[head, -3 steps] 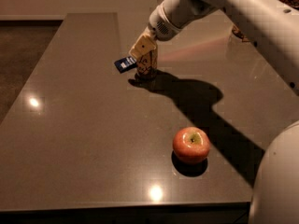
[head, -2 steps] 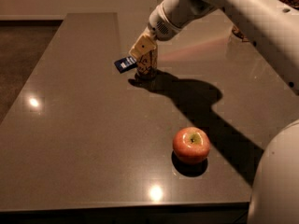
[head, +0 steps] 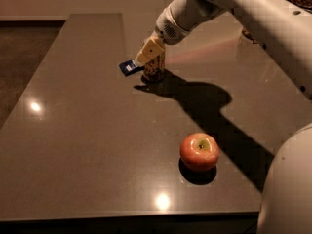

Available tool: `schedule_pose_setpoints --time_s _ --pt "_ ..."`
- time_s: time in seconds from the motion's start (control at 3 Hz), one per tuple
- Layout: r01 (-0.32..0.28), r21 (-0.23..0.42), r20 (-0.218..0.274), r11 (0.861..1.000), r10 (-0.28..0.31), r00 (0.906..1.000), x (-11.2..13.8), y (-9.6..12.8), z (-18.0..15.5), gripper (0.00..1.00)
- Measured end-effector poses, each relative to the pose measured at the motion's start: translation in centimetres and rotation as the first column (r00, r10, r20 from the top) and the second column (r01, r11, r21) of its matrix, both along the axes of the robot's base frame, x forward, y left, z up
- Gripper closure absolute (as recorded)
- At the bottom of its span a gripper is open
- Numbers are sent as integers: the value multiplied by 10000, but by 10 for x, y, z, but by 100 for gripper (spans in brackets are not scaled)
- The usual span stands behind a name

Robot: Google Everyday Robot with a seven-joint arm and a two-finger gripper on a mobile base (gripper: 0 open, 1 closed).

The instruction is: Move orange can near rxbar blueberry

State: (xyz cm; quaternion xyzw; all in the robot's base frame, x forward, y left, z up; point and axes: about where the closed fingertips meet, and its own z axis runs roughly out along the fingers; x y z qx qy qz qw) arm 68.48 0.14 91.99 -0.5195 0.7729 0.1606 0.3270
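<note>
The orange can (head: 155,71) stands upright on the dark table (head: 87,130), at the far middle. The rxbar blueberry (head: 128,67), a small flat dark-blue wrapper, lies just left of the can, almost touching it. My gripper (head: 151,50) comes down from the upper right on the white arm (head: 234,4) and sits over the can's top, hiding it. The can's lower body shows below the gripper and rests on the table.
A red-yellow apple (head: 199,151) sits near the table's front edge, to the right. The arm's shadow runs between the can and the apple. A white robot part (head: 287,189) fills the lower right corner. The table's left edge borders the floor (head: 24,57).
</note>
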Motion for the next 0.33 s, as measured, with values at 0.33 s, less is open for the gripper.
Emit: schedule_pose_setpoints --time_s 0.33 --pt "-9 -1 -7 10000 9 10000 0 1 0 0"
